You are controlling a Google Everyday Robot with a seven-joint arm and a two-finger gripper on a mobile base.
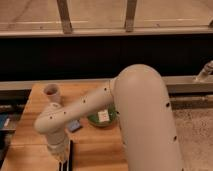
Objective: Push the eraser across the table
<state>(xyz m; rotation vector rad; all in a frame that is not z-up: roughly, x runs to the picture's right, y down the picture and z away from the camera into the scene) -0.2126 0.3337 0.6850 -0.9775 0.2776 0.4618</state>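
Note:
The eraser (pixel 68 157), a black bar with a white stripe, lies lengthwise at the near left of the wooden table (pixel 36 107) and runs off the bottom edge of the view. My gripper (pixel 58 153) hangs from the white arm's wrist and is a little above the table, at the eraser's left side. The eraser's far end is in view.
A green bowl (pixel 104 119) with a white item in it sits mid-table, partly behind my arm. A small blue-grey pad (pixel 75 125) lies just left of it. A pale cup (pixel 51 93) stands at the far left. A railing and dark wall run behind the table.

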